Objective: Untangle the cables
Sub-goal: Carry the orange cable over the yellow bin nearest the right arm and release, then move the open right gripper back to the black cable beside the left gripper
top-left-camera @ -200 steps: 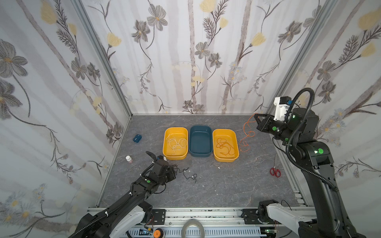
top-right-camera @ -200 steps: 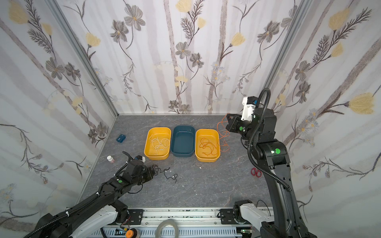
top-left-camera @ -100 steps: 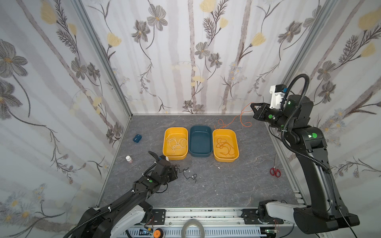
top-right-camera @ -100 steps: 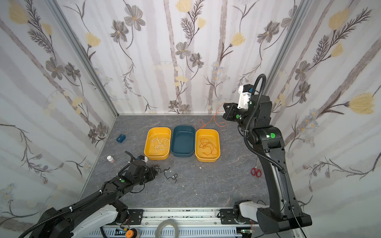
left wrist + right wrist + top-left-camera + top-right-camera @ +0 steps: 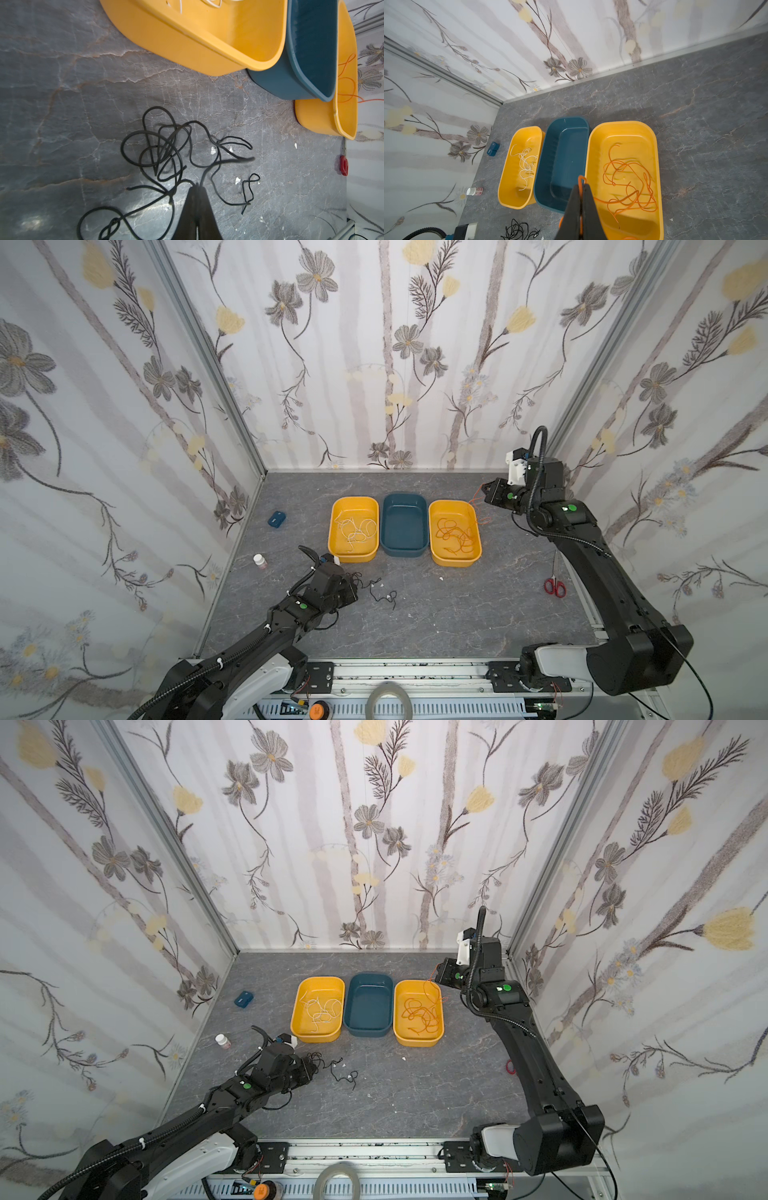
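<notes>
A booth seen from above in both top views. Three walls (image 5: 374, 364), papered white with grey and yellow flowers, meet at silver corner posts (image 5: 208, 364). The table (image 5: 457, 614) is dark grey with a marble pattern of pale and rust veins. A few white flecks (image 5: 213, 150) lie on it. A metal rail (image 5: 415, 672) runs along the bottom edge of the frame.

Three bins stand side by side in the middle of the frame, their sides touching. The left yellow bin (image 5: 353, 558) holds a loose white cable (image 5: 357, 531). The blue bin (image 5: 405, 549) is between the two yellow ones. The right yellow bin (image 5: 455, 562) holds a heap of orange cable (image 5: 455, 537).

The black cable (image 5: 166, 149) lies tangled on the bare table, below the left yellow bin in the frame. The left gripper (image 5: 351, 587) sits low at lower left of centre. Its jaws are pinched together on a strand of the black cable at the edge of the tangle.

The right gripper (image 5: 487, 493) hangs in the air at the right of the frame, just past the far right corner of the right yellow bin. Its jaws are pressed tight on a strand of the orange cable, which trails down into that bin.

A small blue box (image 5: 276, 519) and a small white bottle (image 5: 259, 561) sit near the left wall. Red-handled scissors (image 5: 555, 585) lie near the right wall.
</notes>
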`<act>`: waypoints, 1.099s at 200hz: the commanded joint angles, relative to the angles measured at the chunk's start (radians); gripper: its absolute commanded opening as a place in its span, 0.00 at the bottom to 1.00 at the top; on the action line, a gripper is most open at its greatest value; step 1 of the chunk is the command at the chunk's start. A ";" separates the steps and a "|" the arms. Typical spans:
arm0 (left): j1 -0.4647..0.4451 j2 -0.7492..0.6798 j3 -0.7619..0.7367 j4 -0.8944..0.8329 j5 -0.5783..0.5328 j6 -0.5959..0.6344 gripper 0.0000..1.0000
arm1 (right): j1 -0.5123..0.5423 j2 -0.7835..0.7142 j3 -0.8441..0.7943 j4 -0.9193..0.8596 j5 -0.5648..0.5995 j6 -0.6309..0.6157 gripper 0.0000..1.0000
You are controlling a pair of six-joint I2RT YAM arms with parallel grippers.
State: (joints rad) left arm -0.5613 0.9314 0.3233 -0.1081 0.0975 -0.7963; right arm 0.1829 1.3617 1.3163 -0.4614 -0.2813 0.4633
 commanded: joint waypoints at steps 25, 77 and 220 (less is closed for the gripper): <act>-0.006 -0.016 -0.003 0.024 0.002 -0.012 0.00 | 0.025 0.122 -0.099 0.123 -0.072 0.044 0.00; -0.017 -0.008 -0.001 0.072 0.031 -0.003 0.00 | 0.055 0.269 -0.206 0.139 0.015 0.039 0.07; -0.097 -0.010 0.099 0.037 0.061 0.054 0.00 | 0.301 -0.045 -0.355 0.131 -0.022 -0.011 0.55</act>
State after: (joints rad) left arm -0.6559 0.9447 0.4019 -0.0586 0.1608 -0.7551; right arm 0.4019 1.3380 1.0077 -0.4114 -0.2314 0.4263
